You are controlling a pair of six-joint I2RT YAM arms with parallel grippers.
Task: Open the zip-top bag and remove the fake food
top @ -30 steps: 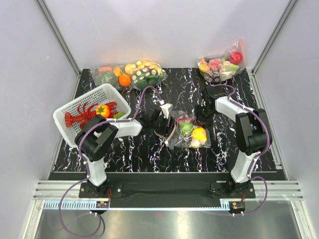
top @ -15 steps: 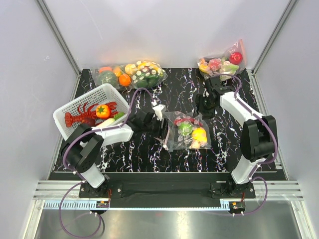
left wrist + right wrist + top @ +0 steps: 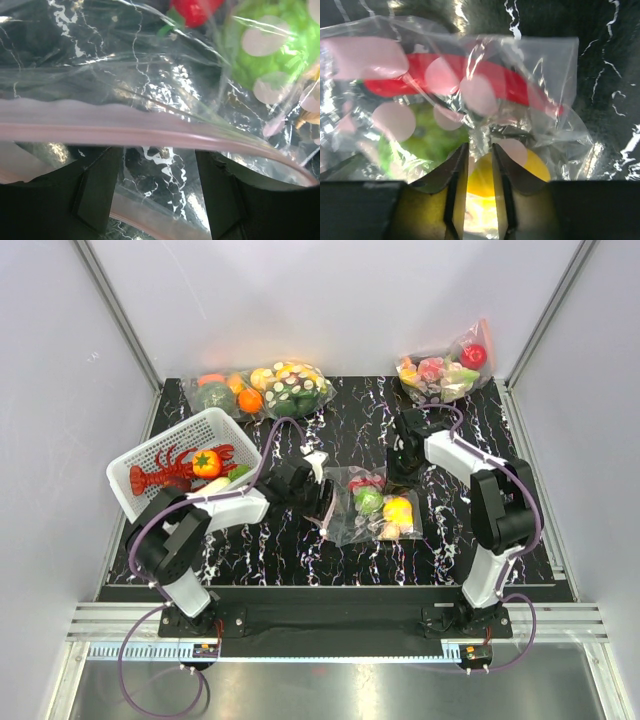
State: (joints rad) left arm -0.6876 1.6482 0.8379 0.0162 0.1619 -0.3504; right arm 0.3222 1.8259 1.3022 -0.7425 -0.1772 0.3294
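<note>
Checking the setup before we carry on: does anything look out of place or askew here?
Only the white basket at the left: it sits at an angle, its left corner past the dark table's edge. The zip-top bag is crumpled, its fake food inside; nothing is spilled.

Top view bright, even; wrist views blurry w/ glare on zip-top bag [image 3: 150, 85].

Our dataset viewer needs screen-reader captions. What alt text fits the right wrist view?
The right hand has its nearly closed fingers over a clear, white-dotted bag. Through the plastic show a red piece, a green fruit and a yellow fruit, over a black marbled table.
</note>
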